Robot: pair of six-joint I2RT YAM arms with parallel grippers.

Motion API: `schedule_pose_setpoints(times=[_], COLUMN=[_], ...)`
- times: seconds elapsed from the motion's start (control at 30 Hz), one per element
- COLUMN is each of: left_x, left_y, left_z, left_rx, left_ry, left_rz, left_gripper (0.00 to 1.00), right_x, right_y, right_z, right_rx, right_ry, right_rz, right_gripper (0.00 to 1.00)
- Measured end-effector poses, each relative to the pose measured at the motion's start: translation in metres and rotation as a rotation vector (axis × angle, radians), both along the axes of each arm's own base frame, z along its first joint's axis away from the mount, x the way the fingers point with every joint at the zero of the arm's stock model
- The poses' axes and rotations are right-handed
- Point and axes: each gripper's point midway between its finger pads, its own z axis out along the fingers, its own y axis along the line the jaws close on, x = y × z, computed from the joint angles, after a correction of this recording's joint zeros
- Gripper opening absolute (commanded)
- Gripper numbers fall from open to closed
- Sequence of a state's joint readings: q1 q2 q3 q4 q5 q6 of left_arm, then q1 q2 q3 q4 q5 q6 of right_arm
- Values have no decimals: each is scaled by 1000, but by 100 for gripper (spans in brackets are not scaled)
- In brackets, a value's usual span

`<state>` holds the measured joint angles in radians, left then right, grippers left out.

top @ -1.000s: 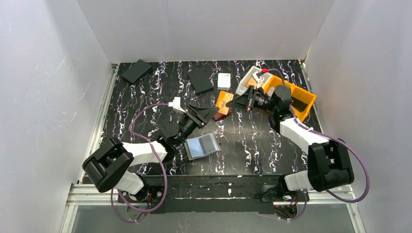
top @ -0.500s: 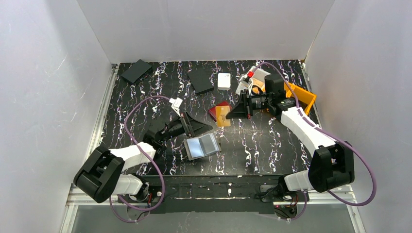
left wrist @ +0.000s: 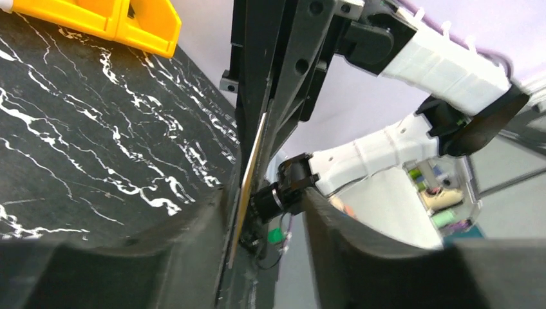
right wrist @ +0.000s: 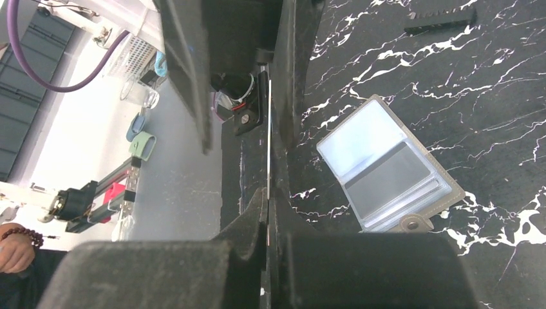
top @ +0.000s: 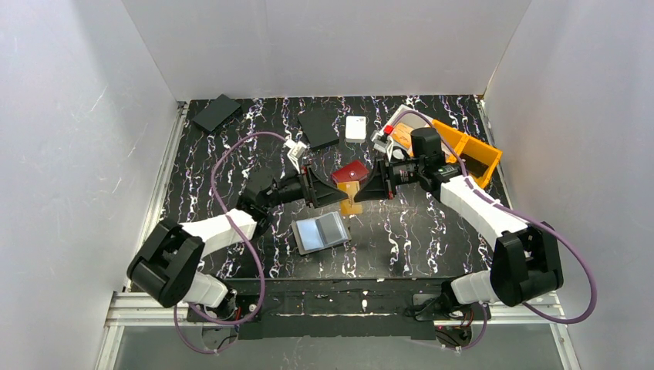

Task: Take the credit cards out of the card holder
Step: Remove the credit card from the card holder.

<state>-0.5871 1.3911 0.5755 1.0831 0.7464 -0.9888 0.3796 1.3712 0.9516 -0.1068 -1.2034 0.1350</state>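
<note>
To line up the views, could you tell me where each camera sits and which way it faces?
Top external: above and behind the bases, looking down at the table; both arms show.
Left wrist: faces the right gripper past its own fingers.
Right wrist: faces the left gripper past its own fingers; card holder in view.
Both wrist views share the orange card, edge-on.

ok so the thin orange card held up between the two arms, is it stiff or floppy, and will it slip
The thin orange plastic card is probably stiff: edge-on in the right wrist view it shows as a straight line, no sag. Likely light, since the right gripper pinches it by one edge. Its smooth faces could slip or pivot in that pinch.
</note>
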Motion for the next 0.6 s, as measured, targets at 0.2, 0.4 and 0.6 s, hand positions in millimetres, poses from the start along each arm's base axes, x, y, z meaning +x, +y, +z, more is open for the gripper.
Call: schedule_pose_setpoints(times=[0.2, 0.4, 0.6], left_x=[2, 2, 2], left_y=[-10, -7, 4], left_z=[-11, -7, -3], left_rx=[13, -17, -62], left_ry=[37, 38, 30], left_rz=[-42, -7, 77], left_gripper=[0, 0, 0], right_x=[-1, 1, -3], right_y=[1, 1, 1], right_z=[1, 0, 0], right_rx=[4, -3, 20], right_ry=[5, 5, 63], right_rz=[5, -20, -42], right_gripper=[33, 50, 46])
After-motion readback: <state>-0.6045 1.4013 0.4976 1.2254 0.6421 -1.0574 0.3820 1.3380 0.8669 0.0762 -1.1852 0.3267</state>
